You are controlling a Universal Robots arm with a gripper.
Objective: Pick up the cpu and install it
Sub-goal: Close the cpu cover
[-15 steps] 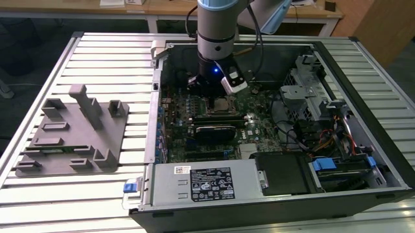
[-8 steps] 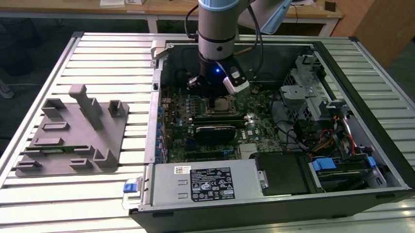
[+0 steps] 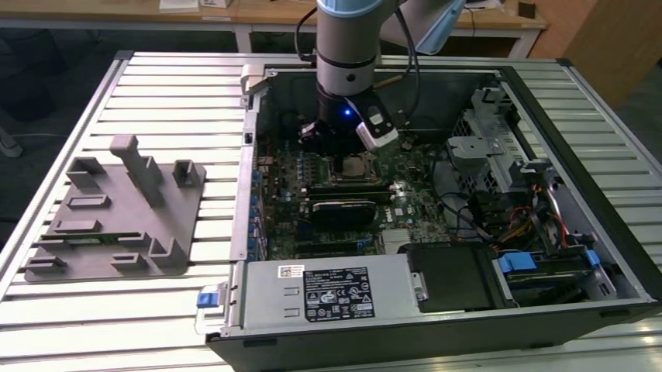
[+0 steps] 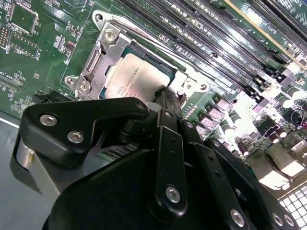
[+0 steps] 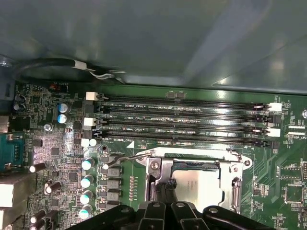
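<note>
The cpu (image 4: 136, 76) is a flat silver-topped square lying in the open metal socket frame (image 4: 103, 48) on the green motherboard. It is also seen in the first wrist view (image 5: 204, 184) and, small, in the exterior view (image 3: 357, 164). My gripper (image 4: 165, 93) reaches down into the computer case, its black fingers drawn together. Their tips rest at the cpu's edge, on the side nearest the gripper body. The first wrist view puts the gripper (image 5: 166, 188) beside the chip, not around it. From the exterior camera, the gripper (image 3: 342, 151) hangs straight over the socket.
Several memory slots (image 5: 182, 115) run along one side of the socket, and a thin socket lever (image 5: 120, 158) sticks out next to it. The case holds a power supply (image 3: 321, 294), a drive cage (image 3: 497, 147) and cables. A grey fixture plate (image 3: 114, 209) lies on the table at the exterior view's left.
</note>
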